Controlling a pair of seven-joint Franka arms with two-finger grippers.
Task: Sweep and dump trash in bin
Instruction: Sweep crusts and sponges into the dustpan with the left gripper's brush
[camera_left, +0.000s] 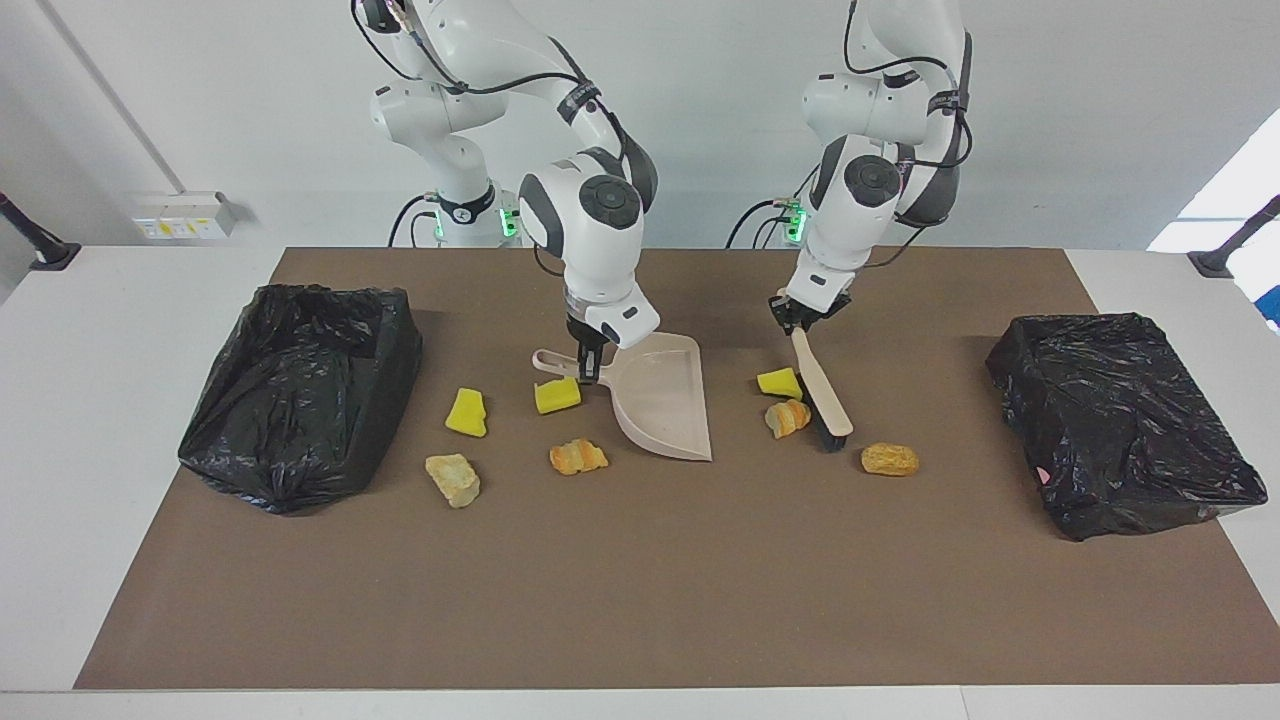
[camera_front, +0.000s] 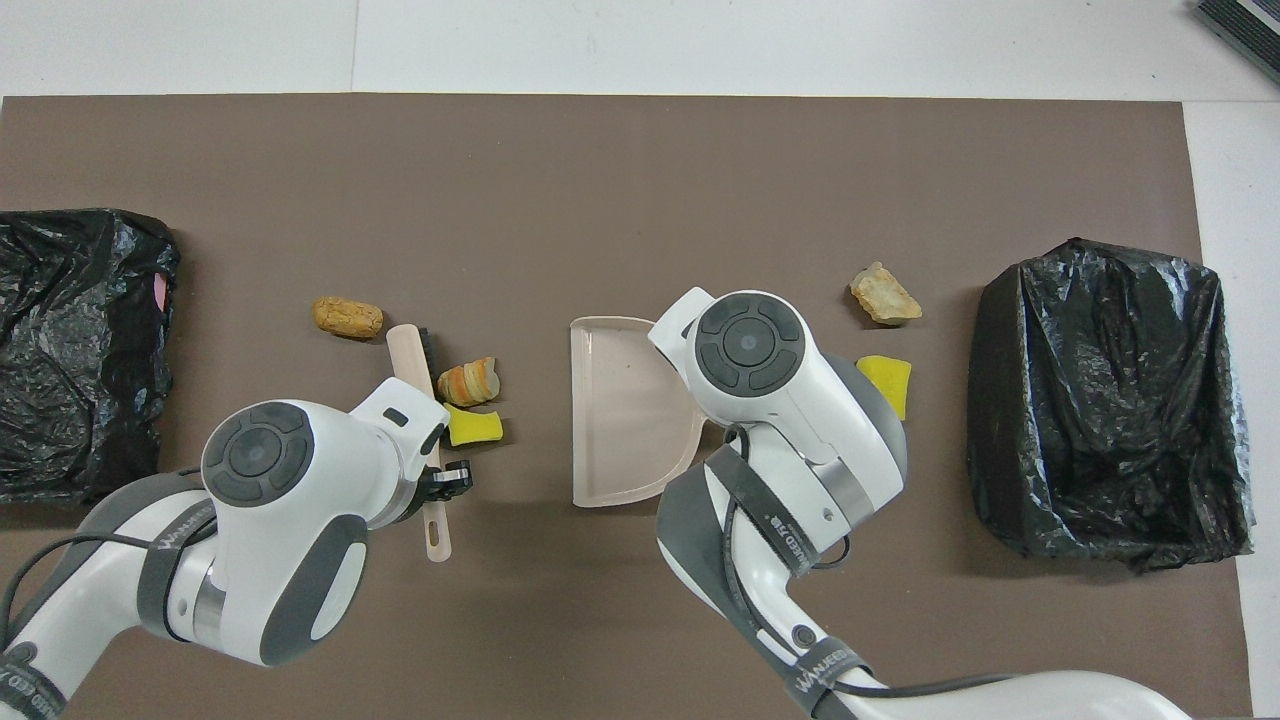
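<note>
While you read the facing view from one edge to the other, you first meet a black-lined bin (camera_left: 300, 390) at the right arm's end of the table, its bag open at the top. Beside it on the brown mat (camera_left: 640, 600) lie four pieces of trash: a yellow sponge piece (camera_left: 466, 412), a pale tan lump (camera_left: 453, 479) farther from the robots than it, a second yellow sponge block (camera_left: 557, 395) and an orange bread lump (camera_left: 578, 457).

Next you see the right gripper (camera_left: 590, 368) clamped tight on the handle of the beige dustpan (camera_left: 662, 398). That second yellow block sits right against the handle, and the pan's wide lip points toward the brush.

Moving on, you find a yellow wedge (camera_left: 779, 383) and a striped orange lump (camera_left: 787, 417) touching the brush (camera_left: 822, 398) on the side toward the dustpan. Your left gripper (camera_left: 803, 315) is closed firmly around the brush's handle, with the brush slanting down so its bristle end meets the mat. A golden bread piece (camera_left: 889, 459) lies just beside the bristle end, toward the left arm's end of the table.

Last comes a second black bin (camera_left: 1120, 420), well apart from the trash.
</note>
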